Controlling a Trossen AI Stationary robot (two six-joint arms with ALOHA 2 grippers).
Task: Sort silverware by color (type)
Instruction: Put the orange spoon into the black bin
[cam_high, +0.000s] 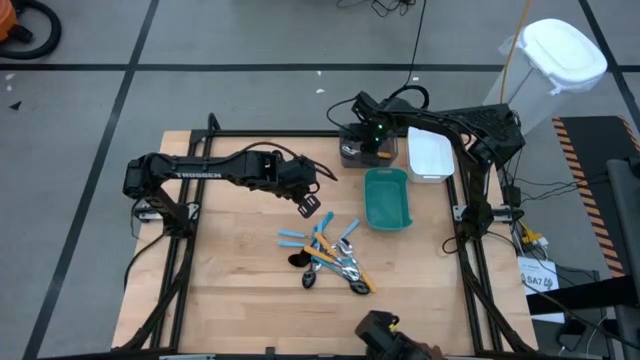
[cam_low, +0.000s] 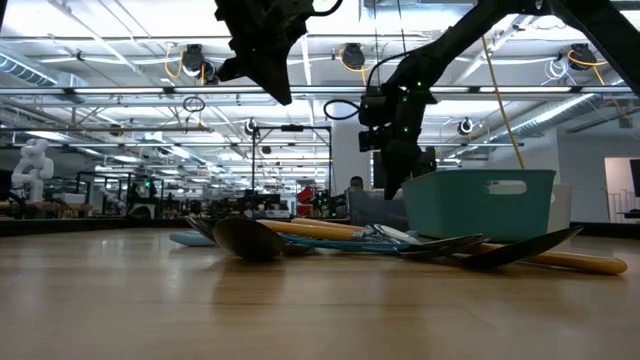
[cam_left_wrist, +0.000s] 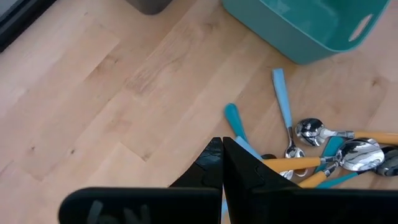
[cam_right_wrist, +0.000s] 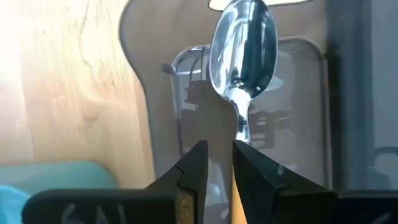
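Note:
The silverware lies in a loose pile (cam_high: 325, 255) on the wooden table: light-blue handles, orange handles with silver heads, and a dark spoon (cam_high: 298, 260). It also shows in the left wrist view (cam_left_wrist: 311, 155) and the low view (cam_low: 380, 240). My left gripper (cam_high: 308, 207) hangs shut and empty above the table, just beyond the pile's far-left edge (cam_left_wrist: 222, 146). My right gripper (cam_high: 365, 150) is over the gray bin (cam_high: 350, 155), part open and empty above an orange-handled silver spoon (cam_right_wrist: 242, 43). My right gripper holds its two fingers apart above the spoon where the silver neck (cam_right_wrist: 241, 127) meets the orange handle (cam_right_wrist: 234, 196). The fingers lie along the spoon. Its silver bowl sticks out past the fingertips, lying inside the gray bin.
Three bins stand at the table's far right: the gray bin, a white bin (cam_high: 430, 155) to its right, and a teal bin (cam_high: 388, 198) nearer, beside the pile (cam_left_wrist: 298, 25). Bare wood spreads over the table's left and near parts. A black frame rims the table.

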